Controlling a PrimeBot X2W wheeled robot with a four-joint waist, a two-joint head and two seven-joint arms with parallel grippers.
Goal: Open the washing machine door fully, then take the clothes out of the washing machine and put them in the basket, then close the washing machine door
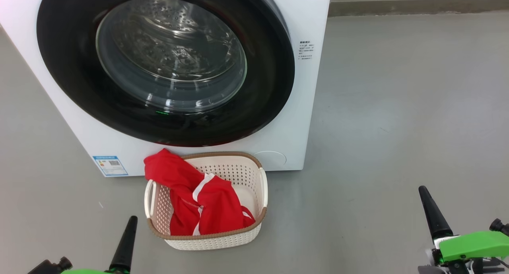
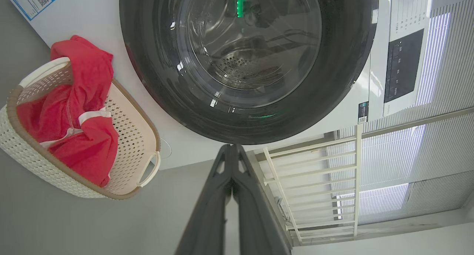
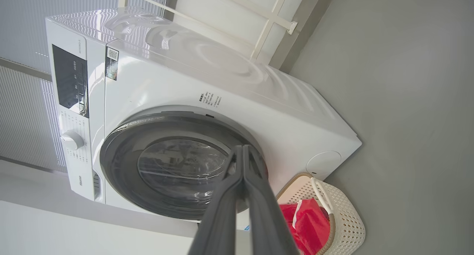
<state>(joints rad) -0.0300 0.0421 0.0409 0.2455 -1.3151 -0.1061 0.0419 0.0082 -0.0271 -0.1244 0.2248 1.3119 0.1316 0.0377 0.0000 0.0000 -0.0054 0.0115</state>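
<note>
Our left fingers (image 1: 129, 234) and right fingers (image 1: 431, 210) sit nearest, low at either side. Each pair is pressed together tip to tip and holds nothing, and both hang over the floor (image 1: 397, 107), well apart from everything else.

The clothes (image 1: 199, 202) lie in the basket (image 1: 214, 242) as a red heap with white stripes, one fold spilling over the far left rim towards the machine. We judge them soft, light and limp (nothing stiff to push against). A pinch on a raised bunch near the middle should hold better than one on a thin edge, which could slip out.

The basket stands on the floor just in front of the washing machine (image 1: 302, 127), below the washing machine door (image 1: 67, 67); we cannot tell whether it touches the white front. Its plastic looks light enough to skid if nudged.

The door looks shut against the front, and through its glass we see bare steel drum and no red cloth. We would expect it to be heavy and rigid on its hinge, with a glossy, slippery black rim. The handle is not clear to us, so an outer edge of the rim would be the place to take hold.

To us, the task looks unfinished.
</note>
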